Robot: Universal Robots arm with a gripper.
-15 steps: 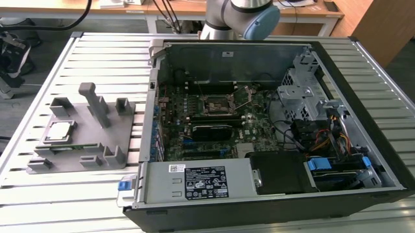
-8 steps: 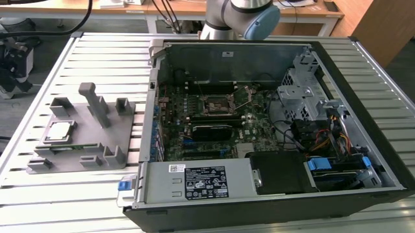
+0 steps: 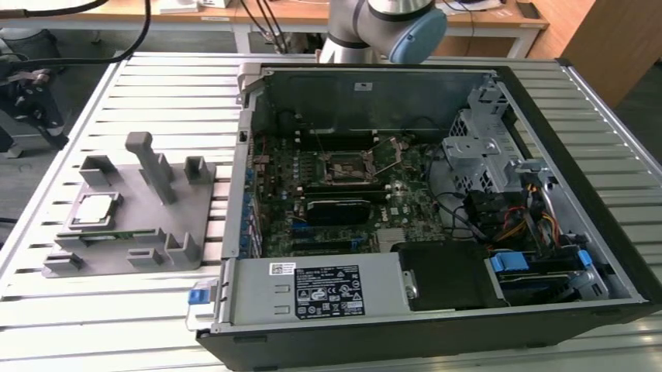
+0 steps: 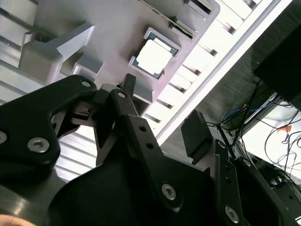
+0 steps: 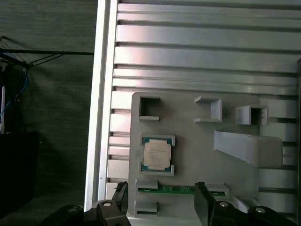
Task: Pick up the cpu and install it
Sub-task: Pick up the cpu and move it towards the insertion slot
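Exterior view: the cpu [image 3: 95, 209] lies flat in its seat on the grey holder [image 3: 139, 229]. The holder sits near the table [image 3: 135, 318] edge on the exterior view's left, close beside the open computer case [image 3: 435, 345]. The socket [image 3: 346, 165] is on the board inside the case. The arm [image 3: 385, 22] rises at the far table edge.

Second wrist view: the claw [image 4: 161, 103] has its fingers spread apart with nothing between them. The cpu [image 4: 154, 57] lies beyond the tips, untouched.

First wrist view: the cpu [image 5: 156, 155] is seated between two holder lugs. The claw [image 5: 161, 193] hangs beside it, over a green strip [image 5: 178, 189], possibly a memory stick, though that is hard to tell.

Judgement: the pick has not yet begun. To do it well:
- Centre the claw over the chip.
- Square the fingers to the two edges the lugs leave free.
- Descend straight.
- Close lightly on the thin rim.
- Lift level, so the chip clears its seat without scraping.
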